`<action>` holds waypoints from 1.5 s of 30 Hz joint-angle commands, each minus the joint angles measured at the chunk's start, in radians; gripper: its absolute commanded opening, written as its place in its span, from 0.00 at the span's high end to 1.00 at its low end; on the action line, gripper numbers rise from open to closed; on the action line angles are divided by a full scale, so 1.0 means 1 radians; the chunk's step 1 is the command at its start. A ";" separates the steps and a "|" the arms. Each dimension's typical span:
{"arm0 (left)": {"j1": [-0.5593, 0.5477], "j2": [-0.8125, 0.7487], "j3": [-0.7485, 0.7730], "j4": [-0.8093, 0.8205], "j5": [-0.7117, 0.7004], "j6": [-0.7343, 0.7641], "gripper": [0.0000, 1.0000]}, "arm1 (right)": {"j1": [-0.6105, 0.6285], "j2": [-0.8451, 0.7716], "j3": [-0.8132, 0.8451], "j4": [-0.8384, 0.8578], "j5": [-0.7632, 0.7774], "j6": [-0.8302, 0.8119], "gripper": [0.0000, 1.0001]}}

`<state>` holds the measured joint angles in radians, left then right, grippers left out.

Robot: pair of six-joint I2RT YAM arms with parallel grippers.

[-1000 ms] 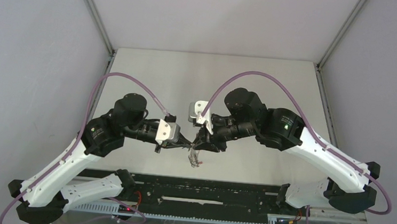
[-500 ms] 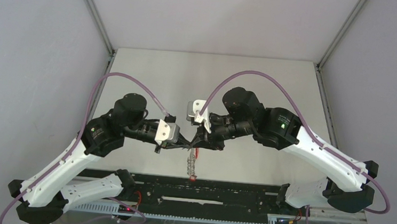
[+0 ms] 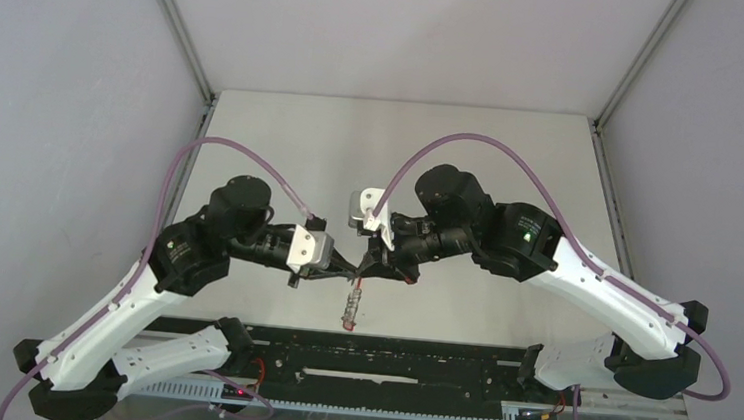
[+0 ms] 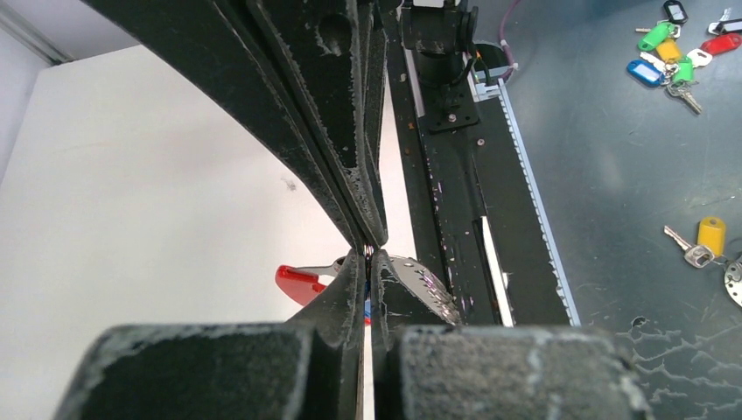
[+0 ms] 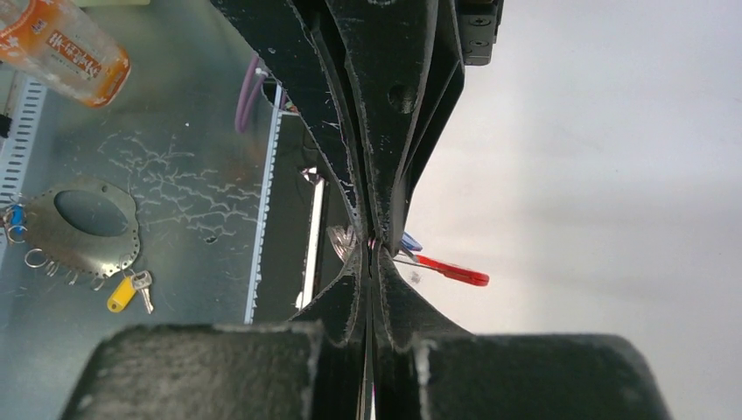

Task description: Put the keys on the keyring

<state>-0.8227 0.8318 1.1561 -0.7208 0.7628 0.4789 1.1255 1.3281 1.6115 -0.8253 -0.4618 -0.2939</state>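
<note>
Silver loops and a flash of red hang between your two arms in the overhead view. The keyring dangles just inside the near edge of the bench, about midway along it and just short of the black rail. Your left tool and right tool meet tip to tip directly above it, too small here for you to read either grip.

From your left wrist, the left tool is pressed together with only a hairline between its fingers. It is clamped on the top of the keyring, though you cannot tell which loop it bites. The right tool reaches in from above and meets it. A red key tag shows just left of the tips. Off the bench, a cluster of coloured keys and a yellow-tagged key lie on a dark surface.

From your right wrist, the right tool is drawn together to a thin slit; you cannot tell whether it pinches anything. The left tool meets it head-on. The red key tag juts out over the bench, with a sliver of blue key tag just above it. The keyring's loops glint on the other side of the tips. An orange-labelled bottle and a metal plate lie off the bench.
</note>
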 commanded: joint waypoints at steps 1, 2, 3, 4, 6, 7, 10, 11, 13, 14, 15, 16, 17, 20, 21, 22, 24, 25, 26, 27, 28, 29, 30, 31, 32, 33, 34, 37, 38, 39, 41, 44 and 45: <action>-0.007 -0.022 0.057 0.065 0.039 -0.006 1.00 | -0.008 -0.006 -0.006 0.029 -0.006 0.008 1.00; -0.006 -0.021 0.055 0.066 0.041 -0.006 1.00 | -0.009 -0.006 -0.004 0.032 -0.008 0.008 1.00; -0.006 -0.021 0.055 0.066 0.042 -0.006 1.00 | -0.009 -0.006 -0.004 0.033 -0.012 0.007 1.00; -0.006 -0.023 0.053 0.066 0.043 -0.006 1.00 | -0.009 -0.007 -0.005 0.037 -0.019 0.010 1.00; -0.006 -0.023 0.050 0.066 0.046 -0.006 1.00 | -0.010 -0.010 -0.011 0.047 -0.028 0.013 1.00; -0.007 -0.026 0.048 0.066 0.047 -0.006 1.00 | -0.011 -0.014 -0.018 0.057 -0.028 0.020 1.00; -0.006 -0.029 0.041 0.067 0.044 -0.010 0.79 | -0.024 -0.060 -0.079 0.144 -0.020 0.064 1.00; -0.006 -0.032 0.042 0.067 0.044 -0.011 0.70 | -0.027 -0.076 -0.112 0.192 -0.017 0.086 1.00; -0.007 -0.038 0.043 0.066 0.040 -0.010 0.61 | -0.034 -0.142 -0.203 0.312 -0.005 0.141 1.00; -0.007 -0.040 0.043 0.065 0.038 -0.010 0.58 | -0.035 -0.166 -0.244 0.366 0.003 0.168 1.00; -0.006 -0.042 0.044 0.061 0.037 -0.008 0.55 | -0.035 -0.189 -0.280 0.417 0.012 0.196 1.00; -0.007 -0.043 0.046 0.055 0.040 0.000 0.54 | -0.035 -0.206 -0.310 0.462 0.019 0.220 1.00; -0.006 -0.045 0.047 0.045 0.042 0.010 0.54 | -0.035 -0.222 -0.342 0.502 0.025 0.243 1.00; -0.006 -0.053 0.046 0.024 0.023 0.040 0.54 | -0.034 -0.274 -0.431 0.622 0.038 0.307 1.00; -0.006 -0.055 0.043 0.023 0.010 0.046 0.55 | -0.033 -0.293 -0.471 0.676 0.043 0.335 1.00; -0.005 -0.057 0.041 0.025 0.000 0.052 0.55 | -0.033 -0.310 -0.500 0.713 0.045 0.352 1.00; -0.005 -0.059 0.038 0.037 -0.017 0.060 0.55 | -0.033 -0.338 -0.543 0.772 0.047 0.378 1.00; -0.005 -0.061 0.038 0.039 -0.022 0.074 0.55 | -0.032 -0.347 -0.559 0.790 0.052 0.388 1.00; -0.006 -0.062 0.039 0.039 -0.027 0.096 0.56 | -0.033 -0.356 -0.572 0.806 0.054 0.397 1.00; -0.005 -0.064 0.041 0.035 -0.041 0.125 0.57 | -0.032 -0.364 -0.584 0.815 0.052 0.405 1.00; -0.005 -0.067 0.043 0.030 -0.057 0.158 0.58 | -0.032 -0.375 -0.596 0.844 0.052 0.417 1.00; -0.006 -0.071 0.045 0.025 -0.070 0.192 0.59 | -0.032 -0.384 -0.610 0.870 0.049 0.429 1.00; -0.005 -0.076 0.045 0.024 -0.078 0.218 0.60 | -0.032 -0.392 -0.626 0.895 0.046 0.439 1.00; -0.005 -0.081 0.042 0.023 -0.078 0.233 0.60 | -0.032 -0.400 -0.639 0.917 0.043 0.451 1.00; -0.004 -0.087 0.037 0.025 -0.071 0.249 0.60 | -0.032 -0.405 -0.649 0.936 0.035 0.460 1.00; -0.005 -0.092 0.034 0.031 -0.065 0.254 0.61 | -0.032 -0.404 -0.652 0.948 0.031 0.466 1.00; -0.007 -0.097 0.030 0.042 -0.059 0.255 0.61 | -0.032 -0.404 -0.653 0.951 0.027 0.470 1.00; -0.007 -0.108 0.024 0.080 -0.057 0.250 0.65 | -0.032 -0.402 -0.653 0.950 0.028 0.473 1.00; -0.007 -0.108 0.025 0.084 -0.055 0.248 0.66 | -0.032 -0.404 -0.653 0.950 0.030 0.473 1.00; -0.007 -0.109 0.025 0.085 -0.052 0.243 0.67 | -0.033 -0.405 -0.653 0.950 0.034 0.473 1.00; -0.007 -0.110 0.022 0.082 -0.036 0.231 0.67 | -0.032 -0.406 -0.653 0.953 0.043 0.472 1.00; -0.008 -0.112 0.013 0.076 -0.010 0.229 0.67 | -0.033 -0.403 -0.653 0.960 0.041 0.475 1.00; -0.008 -0.111 0.009 0.077 -0.012 0.232 0.67 | -0.033 -0.401 -0.653 0.962 0.037 0.476 1.00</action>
<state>-0.8246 0.7189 1.1561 -0.6670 0.7204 0.6994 1.0935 0.9432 0.9504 0.0525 -0.4274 0.1619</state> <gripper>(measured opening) 0.328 0.006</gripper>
